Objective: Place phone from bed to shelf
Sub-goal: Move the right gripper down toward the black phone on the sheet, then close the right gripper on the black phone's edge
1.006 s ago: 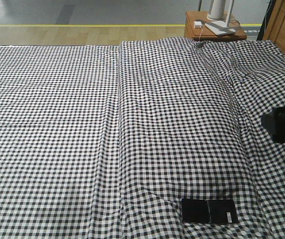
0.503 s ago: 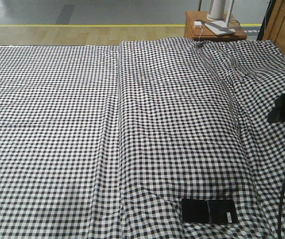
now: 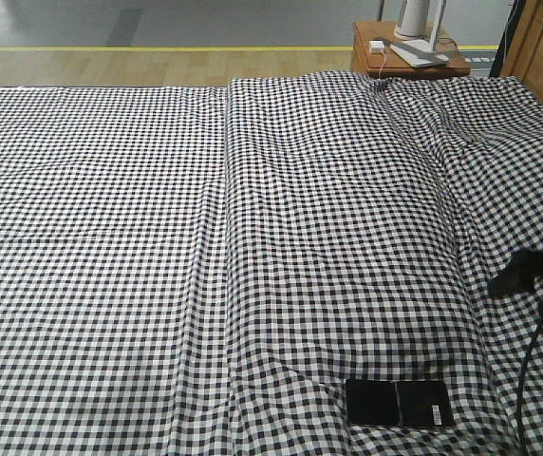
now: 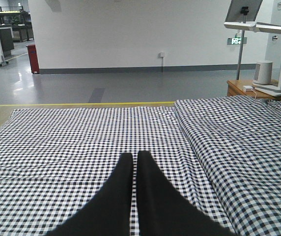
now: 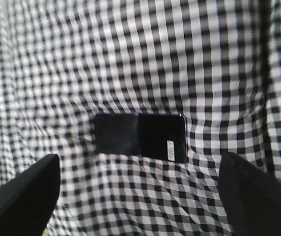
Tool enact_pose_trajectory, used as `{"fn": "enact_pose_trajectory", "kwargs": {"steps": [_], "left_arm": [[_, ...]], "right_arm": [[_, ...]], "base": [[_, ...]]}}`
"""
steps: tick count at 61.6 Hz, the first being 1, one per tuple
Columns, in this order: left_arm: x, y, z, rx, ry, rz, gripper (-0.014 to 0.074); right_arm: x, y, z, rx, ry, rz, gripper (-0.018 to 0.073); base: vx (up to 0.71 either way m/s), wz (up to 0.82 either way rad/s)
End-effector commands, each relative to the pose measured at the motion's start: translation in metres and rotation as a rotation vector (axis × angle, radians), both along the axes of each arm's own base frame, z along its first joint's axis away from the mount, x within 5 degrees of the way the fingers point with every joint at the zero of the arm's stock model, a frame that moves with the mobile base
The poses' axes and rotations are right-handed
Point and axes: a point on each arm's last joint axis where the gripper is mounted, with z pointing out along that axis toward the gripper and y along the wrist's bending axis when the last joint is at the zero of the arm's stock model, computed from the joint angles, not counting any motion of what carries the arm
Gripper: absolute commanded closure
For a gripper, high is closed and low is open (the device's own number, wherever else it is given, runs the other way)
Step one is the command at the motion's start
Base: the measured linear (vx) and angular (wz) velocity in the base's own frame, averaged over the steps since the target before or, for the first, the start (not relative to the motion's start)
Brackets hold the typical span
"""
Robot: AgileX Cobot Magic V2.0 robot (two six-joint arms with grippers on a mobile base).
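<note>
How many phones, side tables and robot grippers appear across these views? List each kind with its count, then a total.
phone: 1, lying on the bed
side table: 1
grippers: 2, the left gripper shut, the right gripper open
Total: 4

front view overlooks the bed (image 3: 110,237); right wrist looks down close; both share the phone (image 3: 400,403).

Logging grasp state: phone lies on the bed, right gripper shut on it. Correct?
No. The right gripper is open, fingers spread wide, clear of the phone, which lies on the bed. Right wrist view shows it.
</note>
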Motion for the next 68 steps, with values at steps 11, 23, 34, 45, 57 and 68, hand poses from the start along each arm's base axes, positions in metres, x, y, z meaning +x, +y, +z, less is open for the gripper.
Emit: {"fn": "enact_pose_trajectory", "kwargs": {"steps": [11,23,34,45,57,68], "left_arm": [[-0.002,0.0,0.015,-0.013,-0.105,-0.005,0.0595],[-0.002,0.0,0.015,-0.013,-0.105,-0.005,0.0595],[-0.002,0.0,0.015,-0.013,-0.105,-0.005,0.0595],[-0.002,0.0,0.015,-0.013,-0.105,-0.005,0.0595],[-0.002,0.0,0.015,-0.013,-0.105,-0.005,0.0595],[-0.002,0.0,0.015,-0.013,-0.105,-0.005,0.0595]], "right_arm": [[0.017,-0.006,-0.053,0.07,0.045,0.067,-0.004],[0.028,-0.004,-0.095,0.183,0.059,0.148,-0.0035],[0.033,-0.001,-0.124,0.282,0.089,0.174,-0.0035],[0.031,0.002,-0.15,0.341,0.13,0.21,-0.0035],[0.024,0.006,-0.174,0.369,0.13,0.244,-0.0035],[0.02,0.01,-0.192,0.385,0.114,0.245,-0.0035]], "base": [[0.0,0.0],[0.0,0.0],[0.0,0.0],[0.0,0.0],[0.0,0.0],[0.0,0.0]]}}
